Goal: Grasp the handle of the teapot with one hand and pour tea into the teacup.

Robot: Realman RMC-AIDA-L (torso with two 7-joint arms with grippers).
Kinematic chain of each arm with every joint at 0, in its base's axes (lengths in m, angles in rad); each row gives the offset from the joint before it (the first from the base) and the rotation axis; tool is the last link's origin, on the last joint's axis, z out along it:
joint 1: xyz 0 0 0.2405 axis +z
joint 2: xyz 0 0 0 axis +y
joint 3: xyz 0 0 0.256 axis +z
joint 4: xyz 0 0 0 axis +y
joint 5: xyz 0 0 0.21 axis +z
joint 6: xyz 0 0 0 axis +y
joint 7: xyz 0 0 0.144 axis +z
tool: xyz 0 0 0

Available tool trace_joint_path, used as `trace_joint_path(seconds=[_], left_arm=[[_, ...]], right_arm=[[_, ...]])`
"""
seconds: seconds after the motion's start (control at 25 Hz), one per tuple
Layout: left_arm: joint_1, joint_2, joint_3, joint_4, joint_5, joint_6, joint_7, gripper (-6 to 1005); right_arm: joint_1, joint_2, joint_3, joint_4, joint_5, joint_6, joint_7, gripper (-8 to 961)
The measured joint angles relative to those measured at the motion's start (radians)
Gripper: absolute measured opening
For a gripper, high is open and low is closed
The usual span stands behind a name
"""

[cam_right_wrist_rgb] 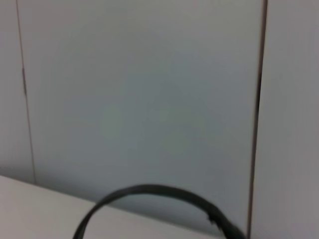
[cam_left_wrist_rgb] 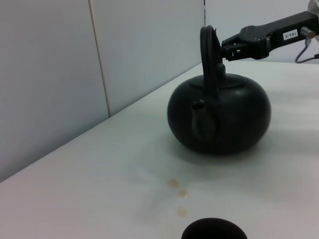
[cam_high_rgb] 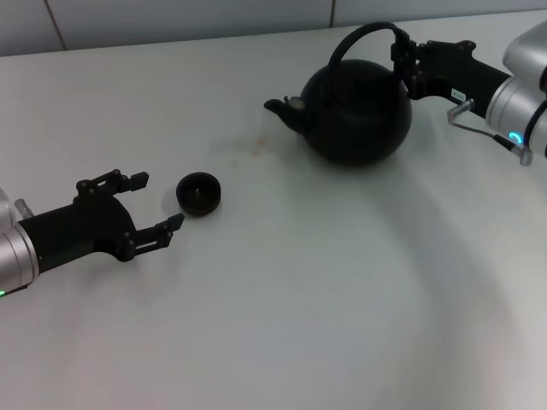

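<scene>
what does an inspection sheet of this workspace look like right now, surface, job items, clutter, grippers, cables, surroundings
surface: white table, a few small brownish stains between pot and cup
teapot: upright at the far right, spout toward the robot's left, lid on
handle: raised in an arch over the pot
teacup: upright, apart from the pot, on the left side
clutter: nothing seen
left gripper: open, low beside the teacup, not touching it
right gripper: at the handle's thick side; closed, holding the handle
cables: a thin grey loop at the right wrist
surroundings: pale panelled wall behind the table
</scene>
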State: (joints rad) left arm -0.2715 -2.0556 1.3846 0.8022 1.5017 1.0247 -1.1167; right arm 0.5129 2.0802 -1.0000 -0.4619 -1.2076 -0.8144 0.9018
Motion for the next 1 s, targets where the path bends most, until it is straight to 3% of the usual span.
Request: trace_joint_path(seconds=[0.32,0.48,0.76,0.84,0.88,0.92,1.0], left_arm=[[0.0,0.0,0.002,0.003,0.0,0.0,-0.001,792],[0.0,0.0,0.002,0.004,0.0,0.0,-0.002,791],[0.002,0.0,0.004,0.005,0.0,0.001,-0.004,791],[0.007,0.001,0.0,0.009,0.0,0.002,-0.004,791],[0.014,0.001,-0.002,0.016,0.0,0.002,-0.005,791],[0.014,0.001,-0.002,0.016,0.0,0.002,-0.005,791],[0.032,0.003,-0.004,0.029,0.0,0.005,-0.006,791]], right_arm=[[-0.035,0.0,0.007,-0.011,-0.001,-0.063,0.0,104],[-0.063,0.001,0.045,-0.019,0.024,-0.135,-0.002,294],[-0.136,0.0,0.052,-0.035,0.105,-0.218,-0.02,528],[-0.171,0.0,0.052,-0.037,0.109,-0.291,-0.013,606],[-0.209,-0.002,0.046,-0.031,0.105,-0.393,-0.014,645],[-0.209,-0.002,0.046,-0.031,0.105,-0.393,-0.014,684],[-0.252,-0.003,0.032,-0.028,0.031,-0.561,-0.056,741]])
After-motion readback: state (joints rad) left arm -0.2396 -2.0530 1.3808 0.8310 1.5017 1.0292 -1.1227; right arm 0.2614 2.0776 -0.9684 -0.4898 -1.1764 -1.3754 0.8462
